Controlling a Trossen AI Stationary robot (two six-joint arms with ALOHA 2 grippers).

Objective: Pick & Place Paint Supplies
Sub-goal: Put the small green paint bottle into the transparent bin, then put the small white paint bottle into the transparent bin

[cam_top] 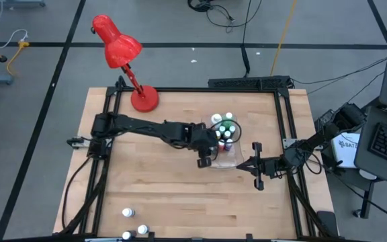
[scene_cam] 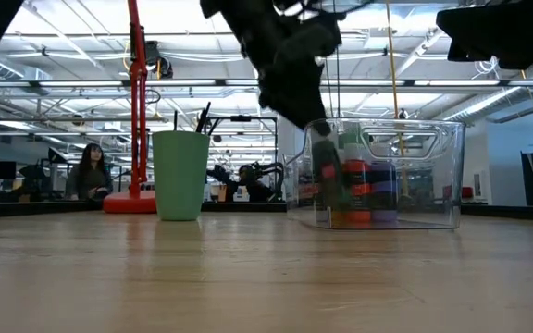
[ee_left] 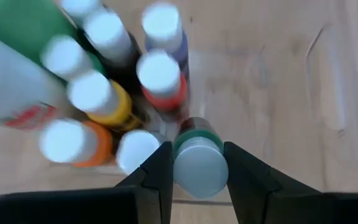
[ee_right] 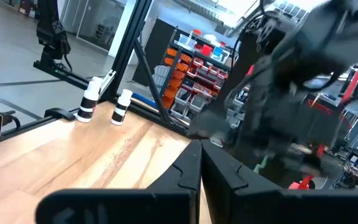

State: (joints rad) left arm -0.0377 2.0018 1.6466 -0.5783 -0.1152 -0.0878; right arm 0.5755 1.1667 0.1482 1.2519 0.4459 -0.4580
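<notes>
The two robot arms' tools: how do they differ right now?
The left tool has its fingers apart around a white-capped paint bottle; the right tool is shut on nothing. The left tool hangs over the clear bin of bottles; the right tool waits beside that bin, nearer the table's right edge. Both are dark two-finger tools.

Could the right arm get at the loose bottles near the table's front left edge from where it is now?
Probably not easily. The right gripper waits shut at the table's right side, while the loose bottles stand far across at the front left. The wood between looks free, but the left gripper, holding a bottle at the clear bin, sits closer.
</notes>
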